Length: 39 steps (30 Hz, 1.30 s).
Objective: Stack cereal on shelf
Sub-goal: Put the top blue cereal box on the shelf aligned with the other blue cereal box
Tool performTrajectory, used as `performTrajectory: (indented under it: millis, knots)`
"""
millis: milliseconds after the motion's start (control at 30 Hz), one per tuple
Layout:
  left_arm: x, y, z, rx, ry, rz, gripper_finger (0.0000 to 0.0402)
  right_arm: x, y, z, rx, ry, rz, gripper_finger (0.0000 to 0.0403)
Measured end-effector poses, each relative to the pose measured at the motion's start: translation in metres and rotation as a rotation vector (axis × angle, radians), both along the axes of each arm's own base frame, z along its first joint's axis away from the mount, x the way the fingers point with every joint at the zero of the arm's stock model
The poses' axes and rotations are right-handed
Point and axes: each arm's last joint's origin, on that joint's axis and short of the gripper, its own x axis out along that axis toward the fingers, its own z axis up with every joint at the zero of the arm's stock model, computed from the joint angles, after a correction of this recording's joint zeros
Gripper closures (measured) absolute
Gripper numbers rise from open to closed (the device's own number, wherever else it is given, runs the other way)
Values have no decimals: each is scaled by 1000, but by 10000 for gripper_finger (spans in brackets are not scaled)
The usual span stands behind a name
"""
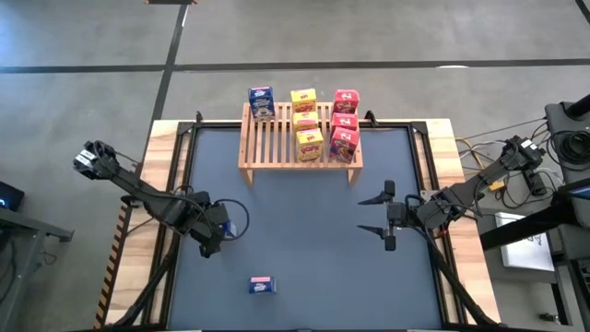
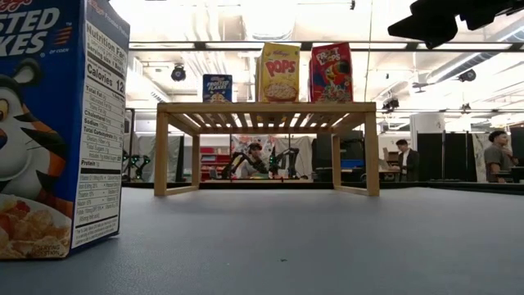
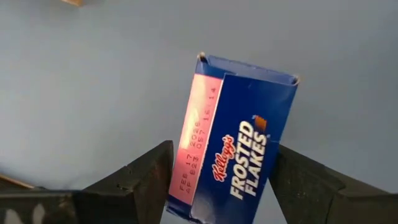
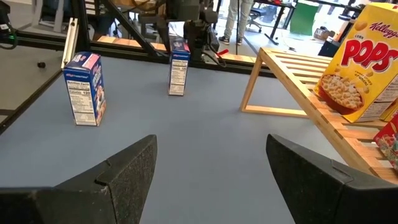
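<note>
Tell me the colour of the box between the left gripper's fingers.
Blue, a Frosted Flakes box; clearest in the left wrist view.

We saw a dark blue-grey table mat (image 1: 304,231) filling the middle of the high view, bordered by a light wooden tabletop edge (image 1: 454,148) and a black metal frame (image 1: 419,152). Around it lay a grey concrete floor (image 1: 83,101) crossed by a dark line across the upper part of the frame. At the far right of that view sat tangled cables and dark equipment (image 1: 567,138). In the low view, a seated person (image 2: 252,160) showed at centre and two more people (image 2: 495,156) stood at right.
</note>
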Motion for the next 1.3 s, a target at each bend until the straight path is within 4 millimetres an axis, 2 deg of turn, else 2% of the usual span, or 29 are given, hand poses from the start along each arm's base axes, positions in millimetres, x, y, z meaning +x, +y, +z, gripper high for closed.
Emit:
performTrajectory:
  millis: [133, 1000, 1300]
  knots:
    - [-1, 0, -5, -5, 8, -1, 171, 0, 0, 0, -1, 1, 0, 113]
    - [-2, 0, -3, -41, -4, 6, 172, 0, 0, 0, -16, 2, 3, 113]
    - [0, 3, -3, -37, -6, 19, 230, 0, 0, 0, -16, 2, 3, 113]
